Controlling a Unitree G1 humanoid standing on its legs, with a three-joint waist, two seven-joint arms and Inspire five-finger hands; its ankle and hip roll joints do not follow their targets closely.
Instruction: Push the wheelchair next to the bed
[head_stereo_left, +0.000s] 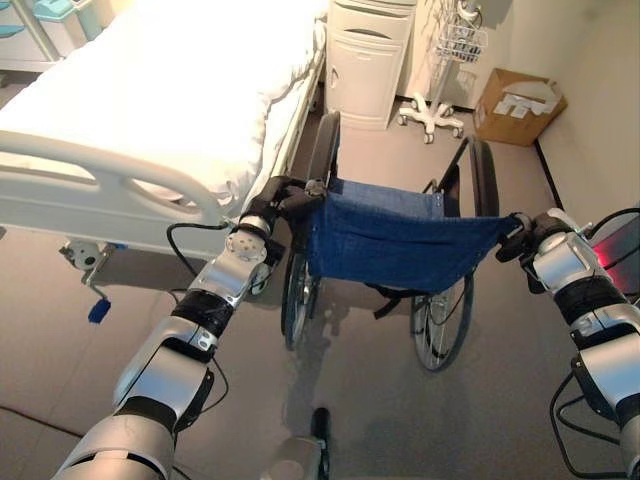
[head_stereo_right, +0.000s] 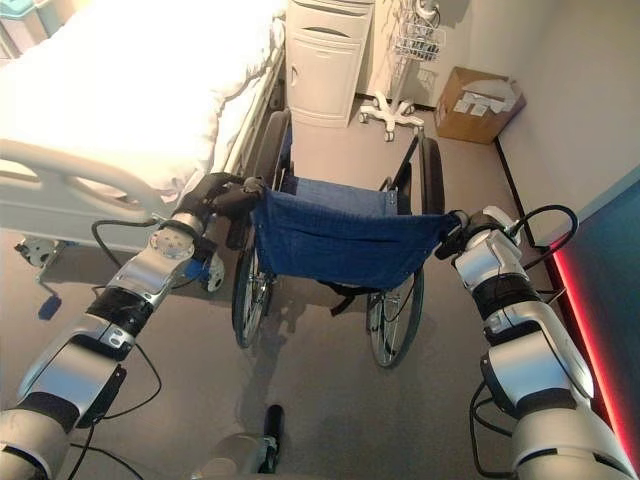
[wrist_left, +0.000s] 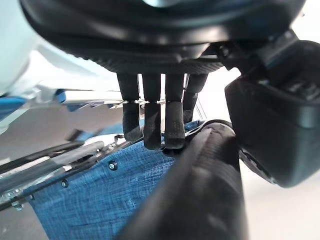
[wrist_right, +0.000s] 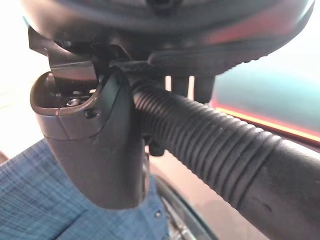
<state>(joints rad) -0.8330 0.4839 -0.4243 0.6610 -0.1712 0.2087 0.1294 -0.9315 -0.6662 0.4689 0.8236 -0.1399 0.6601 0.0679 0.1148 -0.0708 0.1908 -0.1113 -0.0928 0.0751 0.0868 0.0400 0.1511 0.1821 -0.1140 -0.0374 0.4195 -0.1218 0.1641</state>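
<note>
The wheelchair (head_stereo_left: 390, 240), with a blue cloth back and black wheels, stands just right of the white bed (head_stereo_left: 150, 90), its left wheel close to the bed frame. My left hand (head_stereo_left: 288, 197) is shut on the left push handle (wrist_left: 200, 190), which lies between the fingers (wrist_left: 152, 120) and the thumb. At the other end of the cloth back, my right hand (head_stereo_right: 470, 228) is shut on the ribbed right push handle (wrist_right: 215, 145), its thumb (wrist_right: 95, 145) beside the grip.
The bed's side rail (head_stereo_left: 110, 170) runs along my left. Ahead stand a white cabinet (head_stereo_left: 365, 60), a wheeled stand with a wire basket (head_stereo_left: 432, 115) and a cardboard box (head_stereo_left: 518, 105) by the right wall. A dark panel with a red glow (head_stereo_right: 600, 300) is at my right.
</note>
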